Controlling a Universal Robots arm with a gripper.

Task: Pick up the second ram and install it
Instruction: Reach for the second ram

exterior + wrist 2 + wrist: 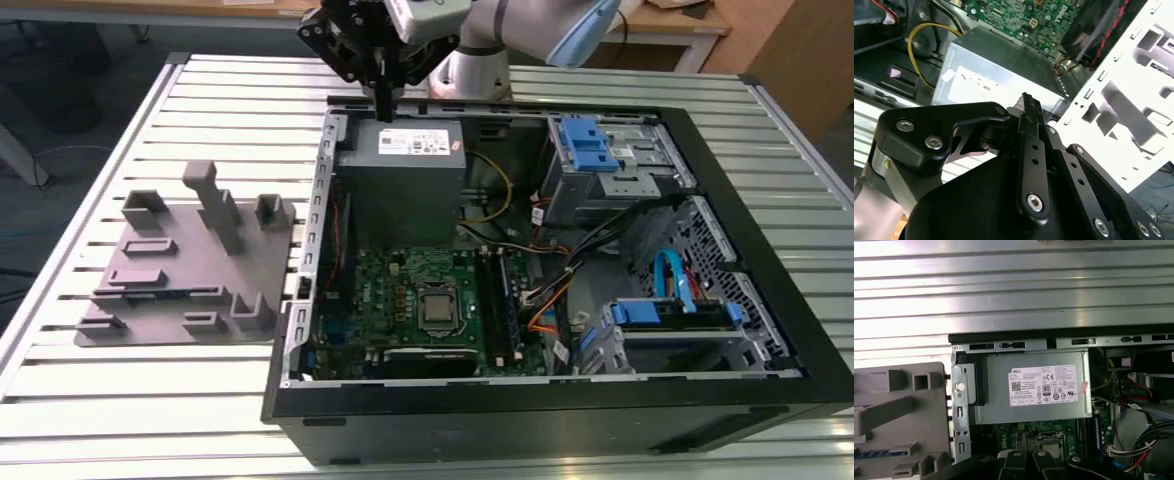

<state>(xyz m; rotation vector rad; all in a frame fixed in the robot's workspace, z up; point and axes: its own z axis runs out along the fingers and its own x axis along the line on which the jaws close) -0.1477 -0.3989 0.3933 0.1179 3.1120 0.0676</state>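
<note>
table [80,150]: ribbed metal, spread out under the claw and all else.
computer case [534,405]: open, lying on its side, directly below the claw.
holder plate [200,275]: grey, beside the case, well apart from the claw toward the exterior view's left.
power supply [400,170]: grey box right beneath the claw's tips.
claw [386,112]: pointing down, fingers [1030,150] pressed together, nothing seen between them.
second ram [876,453]: thin dark strip with bluish marks, on edge in a holder slot, well apart from the claw.

Black end effector [386,114], green motherboard [395,286]
</note>
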